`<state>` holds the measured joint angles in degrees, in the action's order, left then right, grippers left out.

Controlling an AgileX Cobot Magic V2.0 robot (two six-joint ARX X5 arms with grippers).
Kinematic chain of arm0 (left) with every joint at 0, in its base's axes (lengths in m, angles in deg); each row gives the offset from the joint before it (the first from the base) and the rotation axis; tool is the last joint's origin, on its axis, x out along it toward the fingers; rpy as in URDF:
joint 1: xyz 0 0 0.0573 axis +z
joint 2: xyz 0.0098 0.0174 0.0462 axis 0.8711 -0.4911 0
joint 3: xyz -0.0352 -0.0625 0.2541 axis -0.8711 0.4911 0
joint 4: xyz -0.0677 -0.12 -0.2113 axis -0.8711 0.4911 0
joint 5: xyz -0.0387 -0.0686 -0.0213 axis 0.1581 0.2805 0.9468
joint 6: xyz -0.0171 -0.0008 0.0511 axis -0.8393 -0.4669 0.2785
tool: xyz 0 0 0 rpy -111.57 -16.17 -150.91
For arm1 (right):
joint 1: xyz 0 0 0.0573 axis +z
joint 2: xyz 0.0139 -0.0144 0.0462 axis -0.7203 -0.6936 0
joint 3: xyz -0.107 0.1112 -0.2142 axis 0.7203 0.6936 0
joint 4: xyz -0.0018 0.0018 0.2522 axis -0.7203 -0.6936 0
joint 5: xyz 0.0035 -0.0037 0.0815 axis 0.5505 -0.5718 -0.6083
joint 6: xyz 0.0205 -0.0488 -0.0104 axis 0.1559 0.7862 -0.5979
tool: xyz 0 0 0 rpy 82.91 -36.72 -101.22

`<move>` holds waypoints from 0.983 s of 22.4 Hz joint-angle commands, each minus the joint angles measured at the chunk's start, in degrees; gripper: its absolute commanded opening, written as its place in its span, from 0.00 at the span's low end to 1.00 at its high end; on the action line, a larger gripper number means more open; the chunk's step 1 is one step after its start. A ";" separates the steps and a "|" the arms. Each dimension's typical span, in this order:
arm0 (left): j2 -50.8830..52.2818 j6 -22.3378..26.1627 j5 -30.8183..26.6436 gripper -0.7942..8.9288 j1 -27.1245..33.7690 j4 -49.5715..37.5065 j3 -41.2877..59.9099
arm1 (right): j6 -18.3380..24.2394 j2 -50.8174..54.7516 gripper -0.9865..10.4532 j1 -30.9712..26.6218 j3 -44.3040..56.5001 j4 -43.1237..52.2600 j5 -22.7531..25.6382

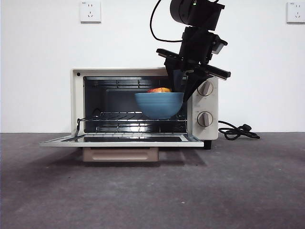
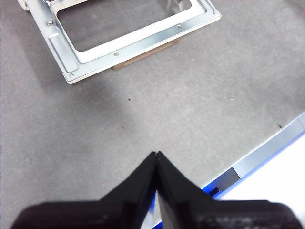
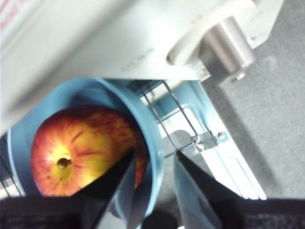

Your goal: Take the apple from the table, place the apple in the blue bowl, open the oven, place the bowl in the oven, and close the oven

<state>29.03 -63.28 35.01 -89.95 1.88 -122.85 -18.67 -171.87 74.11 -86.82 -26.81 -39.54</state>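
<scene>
One apple [image 3: 78,152], one bowl [image 1: 158,104], one oven [image 1: 143,105]

Black arm [image 1: 196,40], looping black cable [image 1: 155,24]

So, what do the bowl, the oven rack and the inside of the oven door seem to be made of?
Bowl: probably glazed ceramic or smooth plastic; light blue with faint ridges and a soft sheen. Rack: thin metal wire, dark and slightly shiny. Door inside: bright sheet metal frame with small screws around a dark glass pane.
</scene>
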 commanded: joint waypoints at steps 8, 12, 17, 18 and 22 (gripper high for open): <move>0.17 -0.39 0.00 0.08 -0.09 -0.24 0.22 | 7.65 -0.57 0.20 0.07 -1.92 -0.20 2.12; 0.02 -0.39 -0.02 0.08 -0.09 -0.35 0.22 | 13.11 1.40 0.20 0.50 -1.97 0.11 5.70; -1.92 -0.37 -0.52 0.08 -0.07 -1.75 0.22 | 23.52 7.15 0.20 0.50 -1.97 0.31 9.05; -2.51 -0.35 -0.52 0.08 -0.02 -2.19 0.22 | 26.14 8.46 0.20 0.50 -1.97 0.33 9.14; -5.11 0.28 -0.57 0.08 0.68 -2.64 0.24 | 37.88 14.21 0.20 0.98 -1.97 -1.16 9.25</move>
<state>24.23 -63.26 34.72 -89.60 -0.33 -122.85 11.29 -158.76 74.66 -88.57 -27.73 -30.47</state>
